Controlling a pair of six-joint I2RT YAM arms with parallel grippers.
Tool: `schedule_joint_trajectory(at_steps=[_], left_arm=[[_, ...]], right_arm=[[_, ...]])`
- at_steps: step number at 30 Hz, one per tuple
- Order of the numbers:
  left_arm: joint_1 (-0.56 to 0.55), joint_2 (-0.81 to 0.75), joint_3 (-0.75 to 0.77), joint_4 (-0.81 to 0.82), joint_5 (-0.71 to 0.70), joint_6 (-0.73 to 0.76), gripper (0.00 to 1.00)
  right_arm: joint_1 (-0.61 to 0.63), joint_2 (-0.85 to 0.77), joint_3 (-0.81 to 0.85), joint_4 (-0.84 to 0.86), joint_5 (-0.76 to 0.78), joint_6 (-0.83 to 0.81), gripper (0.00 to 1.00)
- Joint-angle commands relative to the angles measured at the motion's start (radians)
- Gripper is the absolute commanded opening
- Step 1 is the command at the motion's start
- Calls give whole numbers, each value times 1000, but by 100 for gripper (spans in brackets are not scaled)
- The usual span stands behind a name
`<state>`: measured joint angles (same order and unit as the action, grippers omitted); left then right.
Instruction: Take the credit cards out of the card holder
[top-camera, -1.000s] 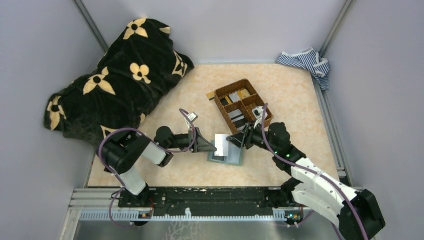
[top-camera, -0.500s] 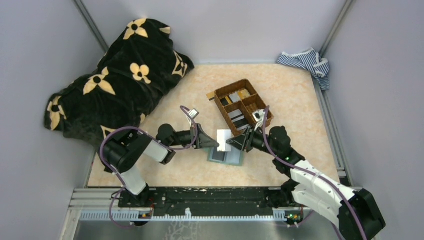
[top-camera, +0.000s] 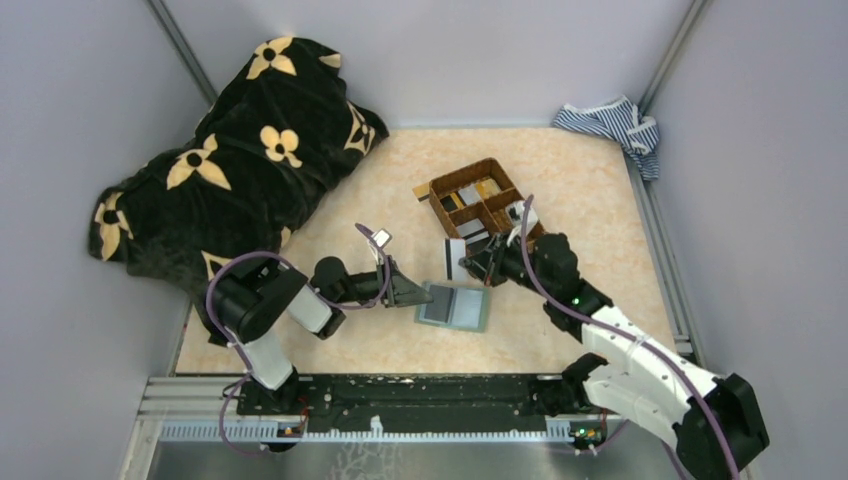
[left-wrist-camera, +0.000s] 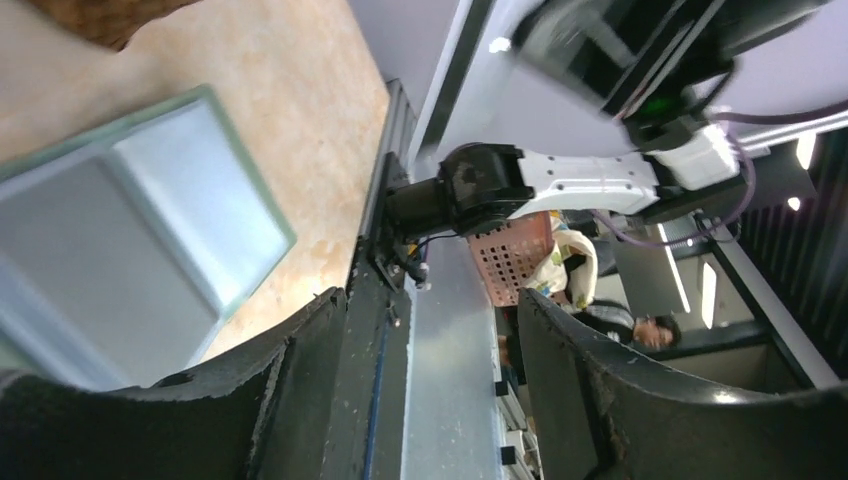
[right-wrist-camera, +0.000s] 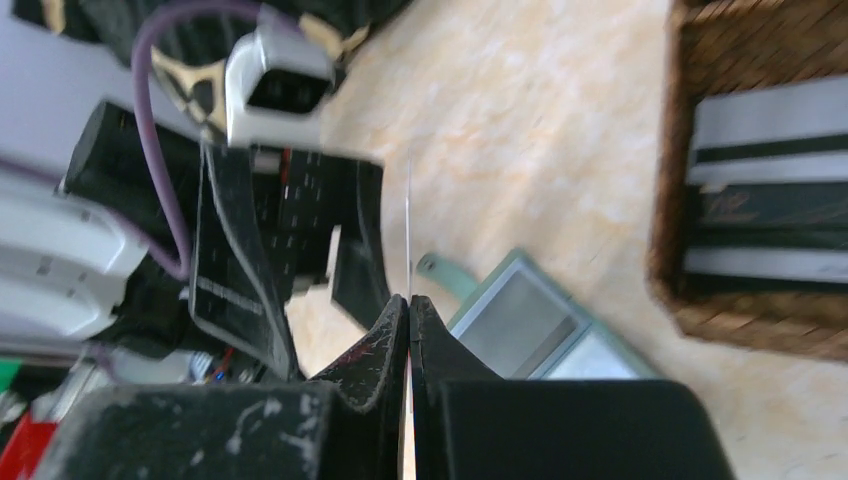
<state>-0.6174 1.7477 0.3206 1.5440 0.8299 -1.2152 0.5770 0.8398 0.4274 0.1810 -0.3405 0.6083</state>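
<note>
The card holder (top-camera: 455, 306), a sage-green wallet with grey inner pockets, lies open and flat on the table; it also shows in the left wrist view (left-wrist-camera: 130, 220) and the right wrist view (right-wrist-camera: 530, 325). A pale white credit card (top-camera: 455, 258) hangs above the table between the wallet and the basket, with my right gripper (top-camera: 470, 265) shut on it. The right wrist view shows that card edge-on (right-wrist-camera: 408, 220) in the closed right gripper (right-wrist-camera: 409, 300). My left gripper (top-camera: 420, 295) sits at the wallet's left edge, open and holding nothing (left-wrist-camera: 430, 300).
A brown woven divided basket (top-camera: 497, 169) holding several cards stands just behind the right gripper (right-wrist-camera: 700, 300). A black blanket with cream flowers (top-camera: 240, 160) fills the back left. A striped cloth (top-camera: 610, 125) lies in the back right corner.
The left gripper let go of the white card, opened and stayed at the wallet's left edge. The right gripper shut on the card and carried it back toward the basket.
</note>
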Motion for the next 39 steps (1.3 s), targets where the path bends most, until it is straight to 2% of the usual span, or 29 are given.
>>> schedule_joint_trajectory(at_steps=[1,7,9,12,18,28,39], left_arm=[[23,32,-71,239,-53,52,70],[33,41,-115,245,-48,85,70],[34,32,-121,245,-43,90,70],[40,24,-122,245,-29,93,70],[49,13,-139,245,-13,104,70],[58,31,-140,245,4,115,70],[57,61,-122,245,12,110,69]], right_arm=[[-9,73,200,-104,183,-210,0],[-18,299,482,-302,385,-490,0],[-21,385,588,-386,460,-526,0],[-21,481,641,-435,529,-539,0],[-22,550,574,-404,546,-505,0],[-1,496,398,-371,414,-427,0],[104,491,408,-359,317,-342,0]])
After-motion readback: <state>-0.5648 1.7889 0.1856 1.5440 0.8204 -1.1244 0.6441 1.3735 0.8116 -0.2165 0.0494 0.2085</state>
